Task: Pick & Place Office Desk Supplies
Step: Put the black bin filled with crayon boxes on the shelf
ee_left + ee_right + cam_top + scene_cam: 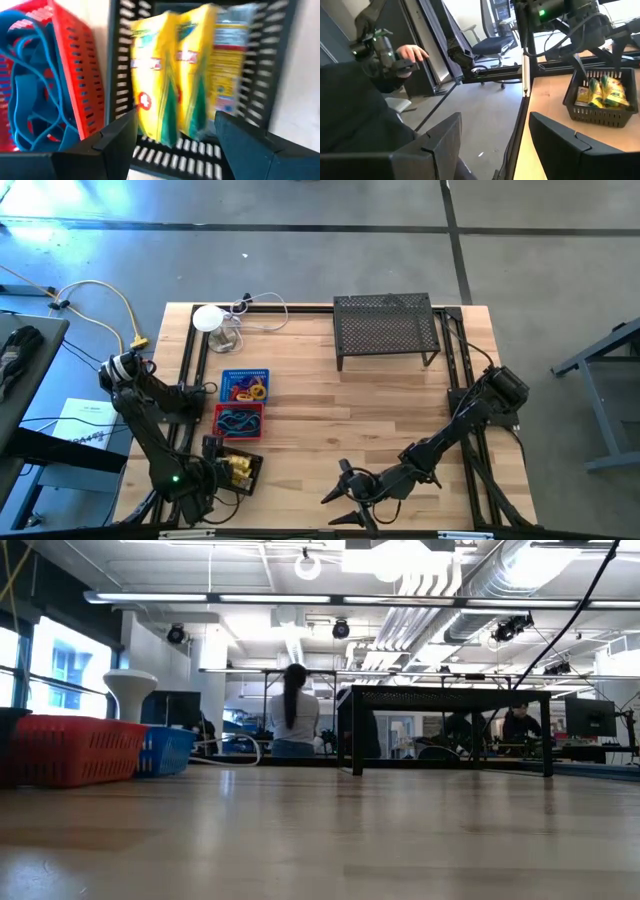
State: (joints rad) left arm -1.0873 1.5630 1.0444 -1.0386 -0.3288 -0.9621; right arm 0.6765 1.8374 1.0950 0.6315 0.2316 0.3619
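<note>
A black basket [240, 470] at the near left holds yellow packs [170, 75] that stand leaning together on its slotted floor. My left gripper [177, 125] hangs just above them, pointing steeply down. It is open, with one finger on either side of the packs. The red basket [238, 420] beside it holds blue elastic loops [30, 90]. Behind that, the blue basket [245, 385] holds yellow and red rings. My right gripper [345, 495] hovers open and holds nothing near the table's front edge. It points level toward the black basket [597, 107].
A black mesh shelf [385, 328] stands at the far middle of the table. A white round device [208, 318] with a cable sits at the far left. Bare wood lies between the baskets and my right gripper. A person's hand [410, 52] shows beyond the table's front edge.
</note>
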